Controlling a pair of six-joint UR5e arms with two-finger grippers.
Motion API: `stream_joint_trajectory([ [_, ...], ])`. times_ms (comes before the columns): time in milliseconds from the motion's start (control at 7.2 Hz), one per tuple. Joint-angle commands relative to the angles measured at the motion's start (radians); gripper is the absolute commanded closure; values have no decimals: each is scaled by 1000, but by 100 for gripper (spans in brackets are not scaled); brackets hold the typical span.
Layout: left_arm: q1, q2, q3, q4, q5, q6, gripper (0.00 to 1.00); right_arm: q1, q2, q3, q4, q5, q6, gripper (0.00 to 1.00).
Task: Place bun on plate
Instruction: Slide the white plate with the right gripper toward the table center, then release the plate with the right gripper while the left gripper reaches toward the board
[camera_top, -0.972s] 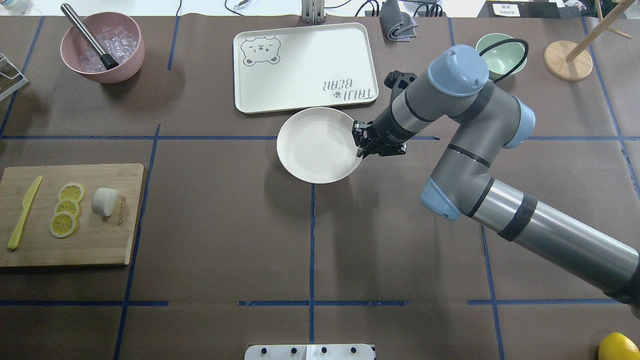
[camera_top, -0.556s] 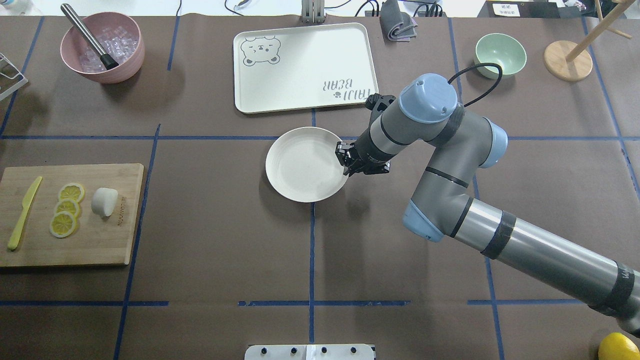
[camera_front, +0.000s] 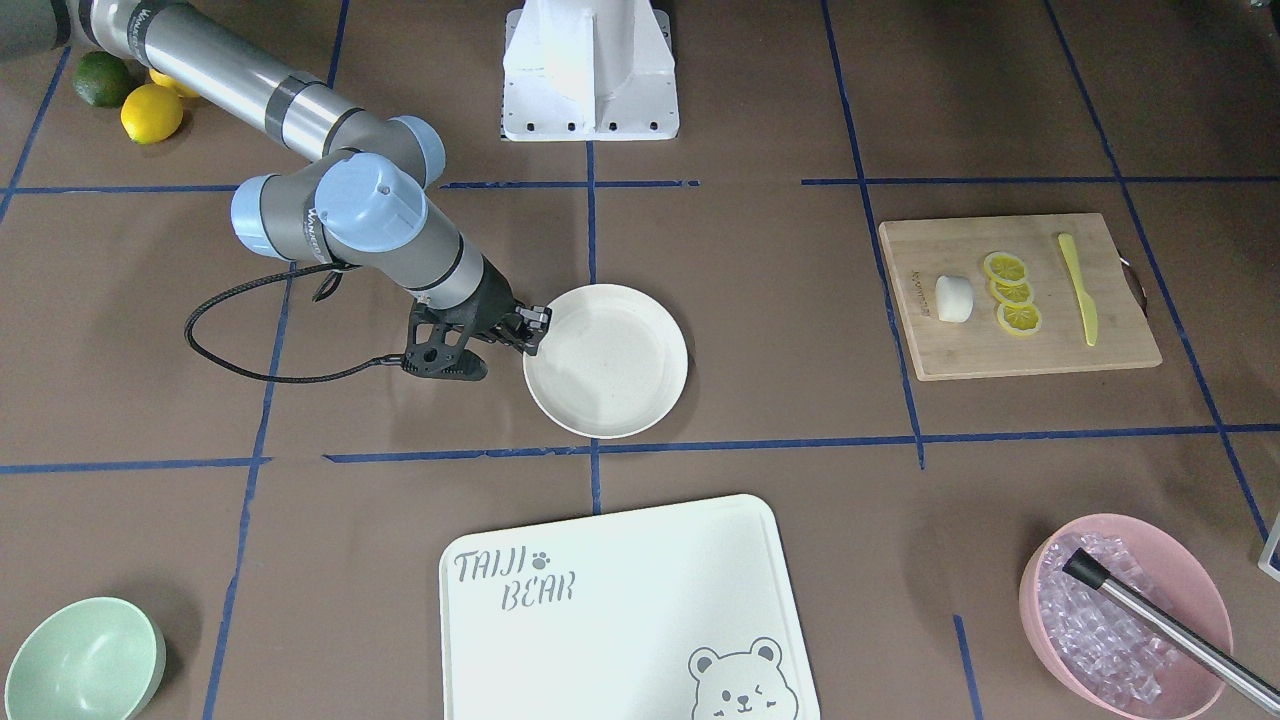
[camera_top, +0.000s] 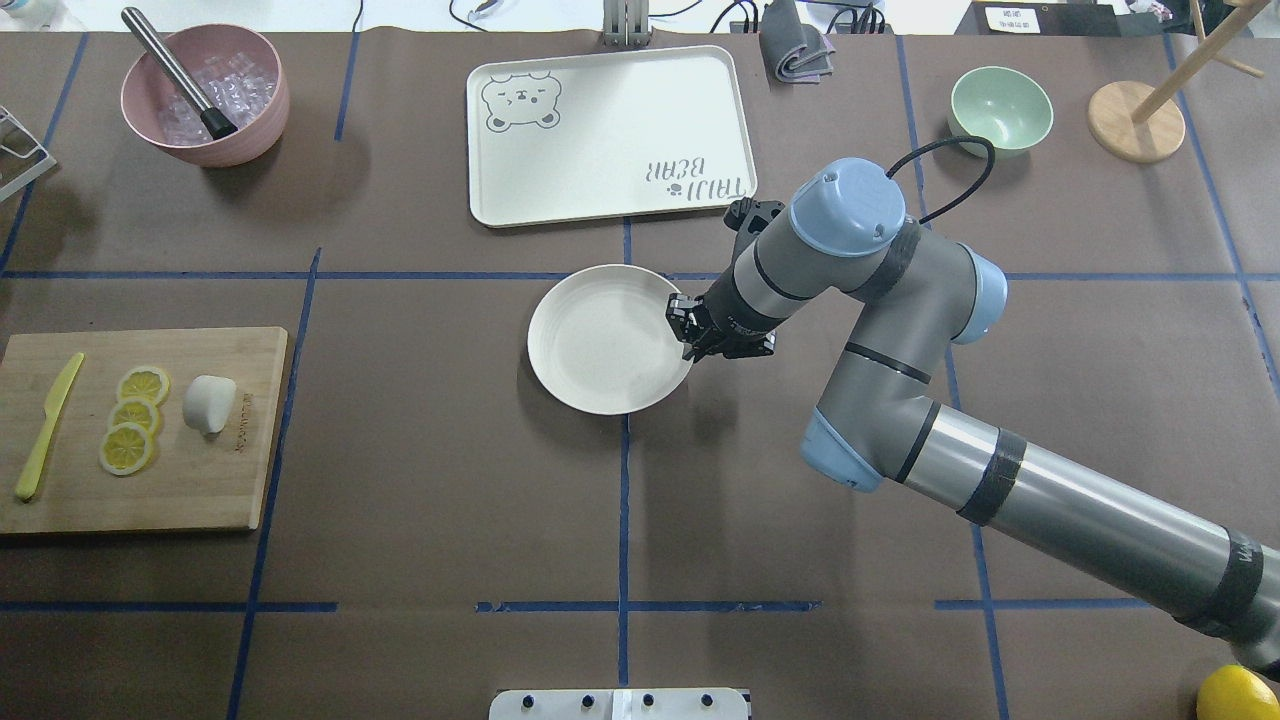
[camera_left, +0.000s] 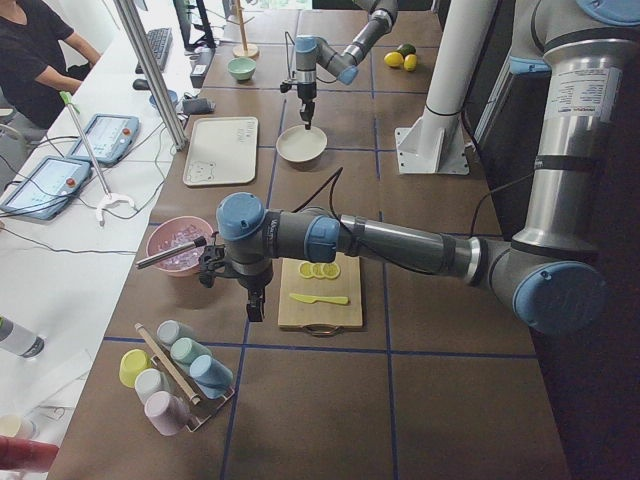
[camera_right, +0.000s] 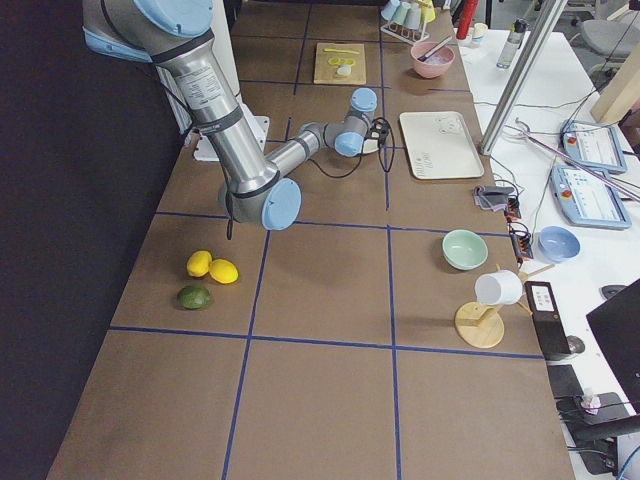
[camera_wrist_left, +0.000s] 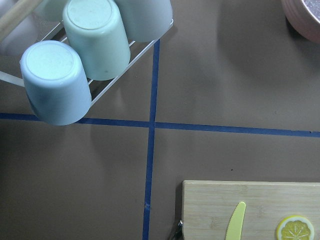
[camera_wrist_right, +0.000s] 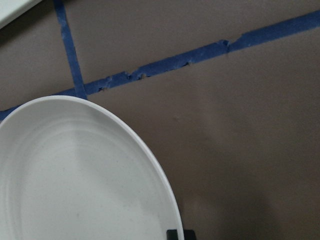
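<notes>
Brown tabletop (camera_top: 400, 480) bears the plate (camera_top: 600, 340), rim seemingly pinched by right gripper (camera_top: 688, 335) jaws; left gripper (camera_left: 256, 305) jaws unreadable.

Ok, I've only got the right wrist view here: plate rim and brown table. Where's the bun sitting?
Observer: The bun lies on the wooden cutting board far out on the robot's left, beside three lemon slices.
Operator: Anything on the part I can't see?
Observer: No, the plate is bare all over.
Operator: And the left arm?
Observer: The left gripper hangs over the table between the cup rack and that board. I cannot tell if it's open.
</notes>
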Motion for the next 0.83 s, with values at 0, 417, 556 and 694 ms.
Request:
stream_joint_trajectory([
  [0, 1, 0, -6, 0, 0, -1, 0, -1, -5, 1, 0, 2, -1, 55],
  [417, 2, 0, -16, 2, 0, -4, 0, 6, -8, 18, 0, 8, -1, 1],
  [556, 36, 0, -33, 5, -17, -8, 0, 68, -26, 61, -25, 60, -3, 0],
  [694, 74, 0, -64, -1, -28, -89, 0, 161, -69, 101, -49, 173, -12, 0],
])
